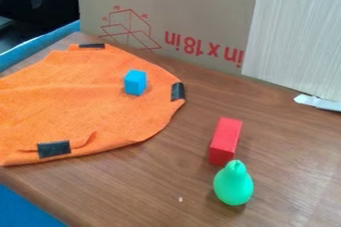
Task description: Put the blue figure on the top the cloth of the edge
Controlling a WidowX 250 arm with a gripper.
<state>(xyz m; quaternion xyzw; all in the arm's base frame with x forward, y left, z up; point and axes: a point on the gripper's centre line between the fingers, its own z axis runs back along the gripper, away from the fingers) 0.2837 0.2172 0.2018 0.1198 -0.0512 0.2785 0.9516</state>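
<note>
Blue block (135, 82) upright on the orange cloth (67, 101), in from its right edge, left of a black patch (178, 91) (near it, apart). Gripper state: can't tell. Red block (225, 142) on the table (153, 181), right of the cloth; green pear (233, 185) at its near end. Cardboard (186, 2) stands at the far side.

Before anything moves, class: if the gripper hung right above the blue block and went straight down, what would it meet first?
Most likely the blue block, before the orange cloth under it, though depth is unclear.
</note>
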